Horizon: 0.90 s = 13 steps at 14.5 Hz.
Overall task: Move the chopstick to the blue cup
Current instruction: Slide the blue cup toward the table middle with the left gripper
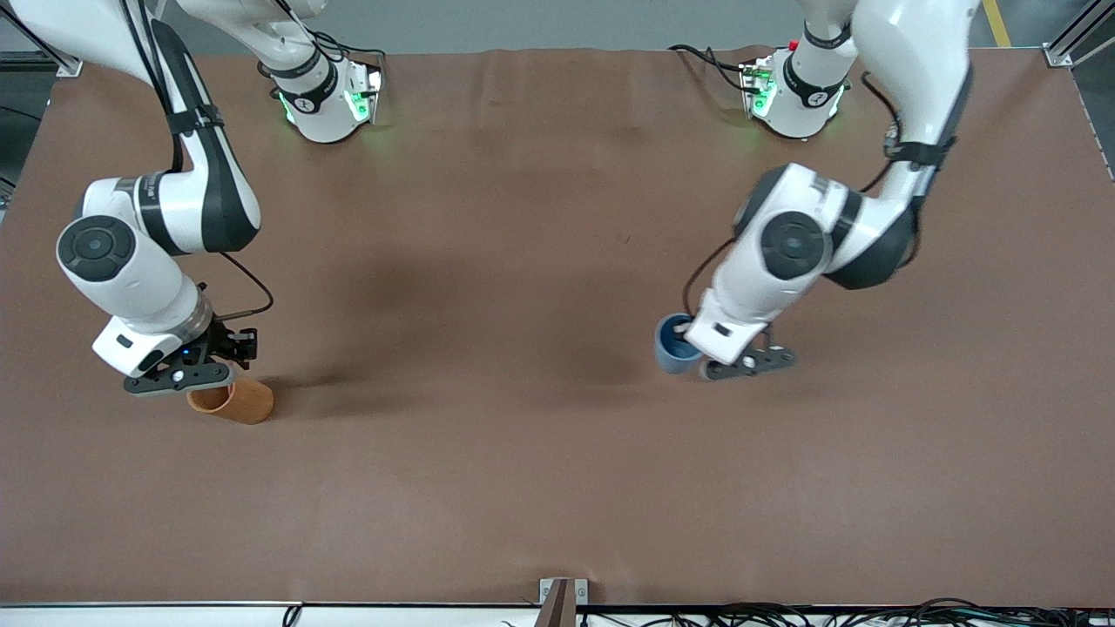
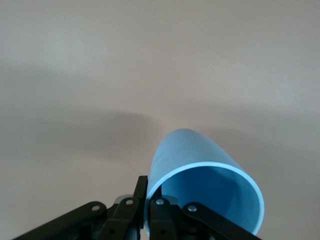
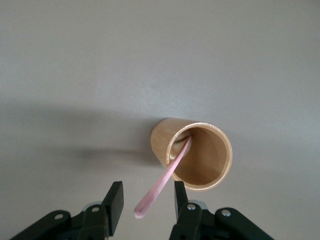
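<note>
The blue cup (image 1: 675, 344) is at the left arm's end of the table. My left gripper (image 1: 749, 359) is shut on its rim, one finger inside and one outside the wall. The left wrist view shows the cup (image 2: 200, 170) and the gripper (image 2: 148, 200). The cup is lifted off the table. The pale pink chopstick (image 3: 162, 185) leans out of the orange-brown cup (image 3: 197, 155). Its upper end lies between the open fingers of my right gripper (image 3: 146, 197), touching neither. In the front view the right gripper (image 1: 187, 379) is just above the orange-brown cup (image 1: 239, 401), and the chopstick is hidden.
The brown table mat (image 1: 488, 453) lies between the two cups. A small bracket (image 1: 562, 596) sits at the table edge nearest the front camera. Cables run along that edge.
</note>
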Motion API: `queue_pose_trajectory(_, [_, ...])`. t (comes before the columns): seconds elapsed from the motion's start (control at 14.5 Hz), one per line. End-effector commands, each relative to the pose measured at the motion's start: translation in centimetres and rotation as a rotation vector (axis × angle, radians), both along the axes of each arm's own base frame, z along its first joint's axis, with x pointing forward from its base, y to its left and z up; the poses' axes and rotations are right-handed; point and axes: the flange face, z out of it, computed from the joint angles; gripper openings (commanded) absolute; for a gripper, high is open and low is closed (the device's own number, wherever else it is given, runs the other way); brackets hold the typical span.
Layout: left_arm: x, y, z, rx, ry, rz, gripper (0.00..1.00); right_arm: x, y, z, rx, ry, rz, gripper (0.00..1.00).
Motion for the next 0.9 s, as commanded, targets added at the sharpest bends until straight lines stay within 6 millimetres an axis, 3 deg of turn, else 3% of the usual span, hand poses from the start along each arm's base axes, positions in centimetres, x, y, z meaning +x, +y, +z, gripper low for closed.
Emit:
queue_pose_trajectory(0.0, [0.1,-6.2,-2.5,-0.005,0.013,0.069,0.01,-1.0,0.0,0.9,-0.030,-0.022,0.015,0.44])
queue_pose_trajectory(0.14, [-1.7,-9.5,-5.4,0.002,0.052,0.098,0.01,-1.1,0.0,0.8,-0.038,-0.021,0.020,0.39])
queue_pose_trajectory(0.28, [-2.4,-11.8,-7.0,0.009,0.055,0.119,0.01,-1.1,0.1,1.4,-0.039,-0.030,0.024,0.26])
queue_pose_trajectory(0.55, [-3.4,-13.4,-8.7,0.006,0.034,0.119,0.01,-1.0,0.0,1.4,-0.039,-0.034,0.021,0.20])
queue_pose_trajectory(0.83, [-3.0,-12.9,-9.5,0.017,0.022,0.128,0.06,-1.2,-0.1,1.3,-0.042,-0.021,0.018,0.22])
